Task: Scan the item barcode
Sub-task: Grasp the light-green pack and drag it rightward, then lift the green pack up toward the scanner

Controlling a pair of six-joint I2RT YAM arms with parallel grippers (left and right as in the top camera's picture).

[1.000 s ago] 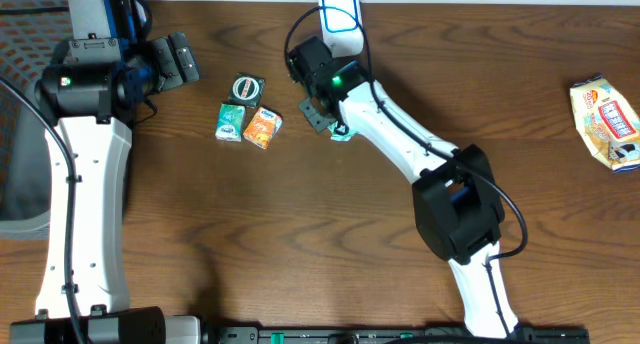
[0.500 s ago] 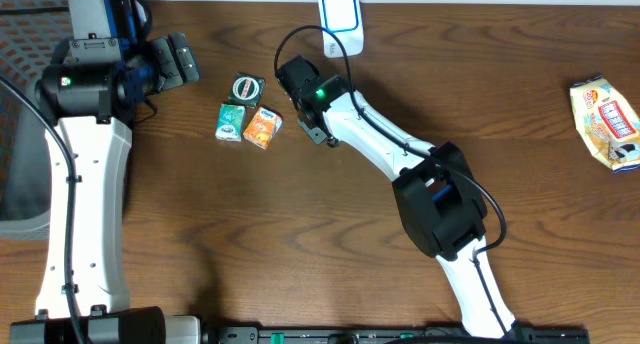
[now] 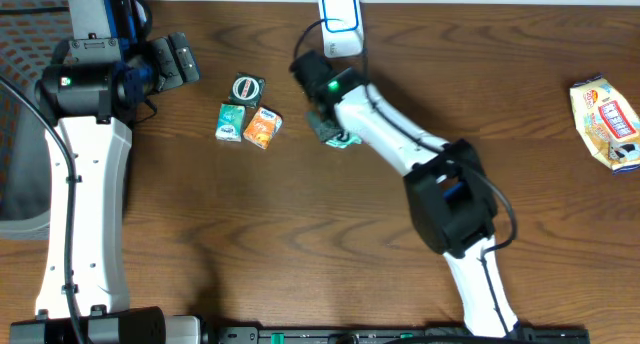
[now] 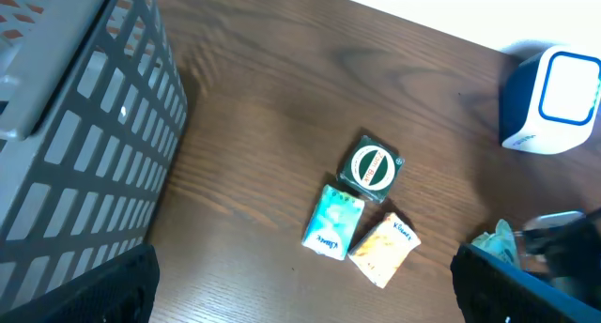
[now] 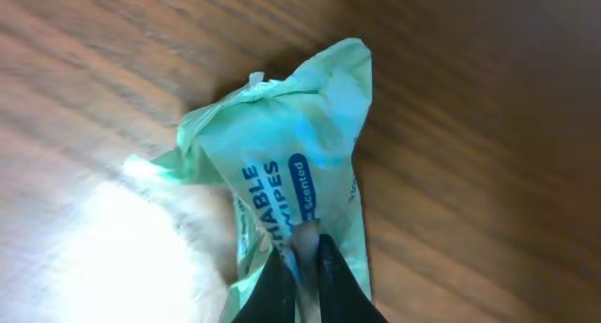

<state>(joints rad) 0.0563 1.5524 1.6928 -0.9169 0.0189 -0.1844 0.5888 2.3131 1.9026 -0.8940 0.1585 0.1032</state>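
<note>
right hand (image 5: 305,257) is pinched tight on the green wipes packet (image 5: 282,163), just robot-side of the barcode scanner (image 3: 340,19); left hand (image 3: 175,62) gapes wide, well off from it

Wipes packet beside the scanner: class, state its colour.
The wipes packet is mint green with blue lettering; right wrist view.

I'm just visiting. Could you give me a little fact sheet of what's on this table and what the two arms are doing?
Right gripper: shut, pinching a green wipes packet
Left gripper: open, holding nothing
Scanner: white-and-blue box at the table's far edge, near the right gripper
Small items: teal pack, orange pack, dark round-logo pack, clustered together
Snack bag: alone at the right edge
Basket: grey, on the left
</note>
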